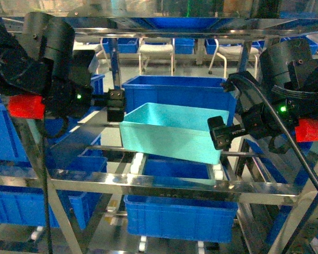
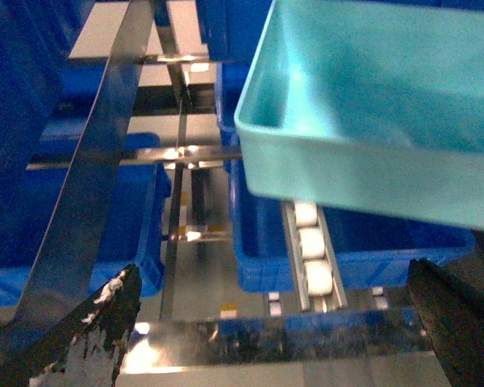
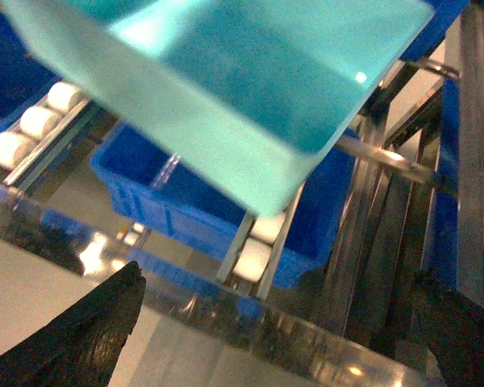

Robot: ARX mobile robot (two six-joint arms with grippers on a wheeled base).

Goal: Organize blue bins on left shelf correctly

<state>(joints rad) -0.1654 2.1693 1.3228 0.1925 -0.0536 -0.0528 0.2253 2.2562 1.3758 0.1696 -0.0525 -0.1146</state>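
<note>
Head view, read from the left: the left gripper (image 1: 115, 106) sits at the near-left corner of the turquoise bin (image 1: 172, 132), just beside its rim. Whether it touches is hard to say. In the left wrist view its fingers (image 2: 97, 339) stand spread wide with nothing between them, so it is released. The bin rests slightly askew on the white roller tracks (image 1: 138, 160) of the middle shelf (image 1: 148, 185), in front of a darker blue crate (image 1: 177, 90) and above another one (image 1: 180, 214) on the tier below. Its near edge sits back from the shelf's front rail. On the right, the right gripper (image 1: 221, 132) is close against the bin's near-right corner. Its fingers (image 3: 93, 334) are likewise spread and empty.

The step in hand looks like squaring the bin on its tracks. I would judge it best done with both grippers working on opposite corners together, pushing evenly so the tub rolls straight back rather than pivoting. The thin rim may flex, so any grasp should be low and gentle.

Hard to make out: the bin's far edge against the crate behind, whether both tracks bear it fully, and any real contact at either corner. The wrist views show the bin and fingertips, with roller tracks, crates and rails around them.
</note>
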